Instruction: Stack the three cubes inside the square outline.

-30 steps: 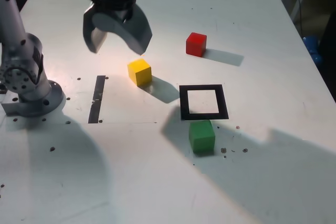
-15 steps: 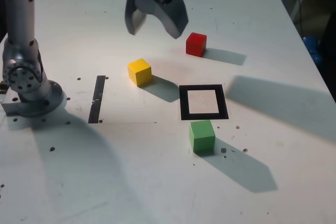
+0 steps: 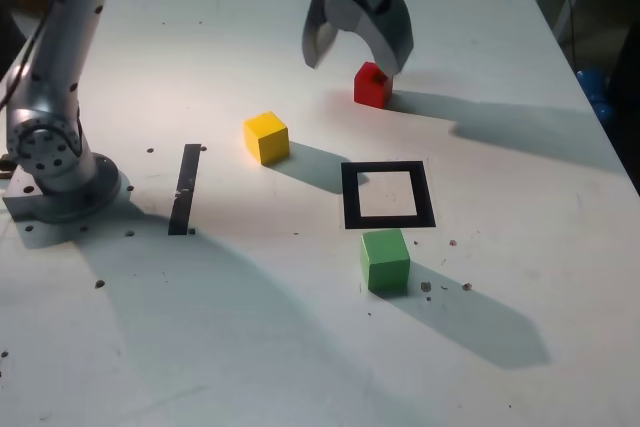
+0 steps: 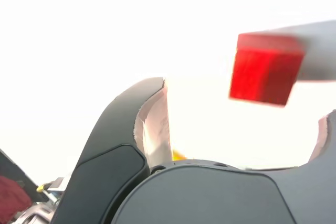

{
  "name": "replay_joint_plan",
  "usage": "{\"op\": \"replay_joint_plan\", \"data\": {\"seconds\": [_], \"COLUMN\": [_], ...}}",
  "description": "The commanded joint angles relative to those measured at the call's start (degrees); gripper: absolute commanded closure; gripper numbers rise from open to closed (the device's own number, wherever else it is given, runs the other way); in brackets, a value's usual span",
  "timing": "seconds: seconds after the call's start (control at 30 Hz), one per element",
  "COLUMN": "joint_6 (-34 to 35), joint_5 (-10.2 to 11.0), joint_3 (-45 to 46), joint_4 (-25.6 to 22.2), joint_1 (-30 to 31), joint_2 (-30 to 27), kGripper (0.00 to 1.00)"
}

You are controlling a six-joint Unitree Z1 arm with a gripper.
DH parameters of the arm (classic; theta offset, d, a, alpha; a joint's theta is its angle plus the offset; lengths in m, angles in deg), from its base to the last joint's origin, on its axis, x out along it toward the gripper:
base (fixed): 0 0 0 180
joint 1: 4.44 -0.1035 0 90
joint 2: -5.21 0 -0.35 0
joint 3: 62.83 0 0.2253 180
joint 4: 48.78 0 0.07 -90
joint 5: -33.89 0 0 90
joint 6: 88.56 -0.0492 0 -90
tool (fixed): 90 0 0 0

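The end effector [image 3: 358, 52] hung wide open over the red cube [image 3: 372, 86], apparently not touching it, while the yellow cube [image 3: 266, 137] and green cube [image 3: 385, 260] flanked the empty square outline [image 3: 388, 195] on the counter [image 3: 500, 147].

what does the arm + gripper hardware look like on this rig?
Silver-grey metallic arm with small dark screw dots along the link, rising from a round grey base joint with a ring of bolt holes. The gripper has two broad, curved dark-grey fingers, claw-shaped; the wrist view shows pale pinkish lining on their inner faces. A thin dark cable can be made out along the arm.
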Motion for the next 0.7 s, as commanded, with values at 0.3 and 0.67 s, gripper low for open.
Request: {"op": "replay_joint_plan", "data": {"seconds": [0.3, 0.67], "joint_6": [-0.44, 1.76], "joint_5": [0.23, 0.18], "joint_3": [-6.35, -6.74], "joint_4": [-1.79, -1.62], "joint_1": [-0.89, -0.86], "joint_2": [6.13, 8.63], "kGripper": [0.17, 0.47]}}
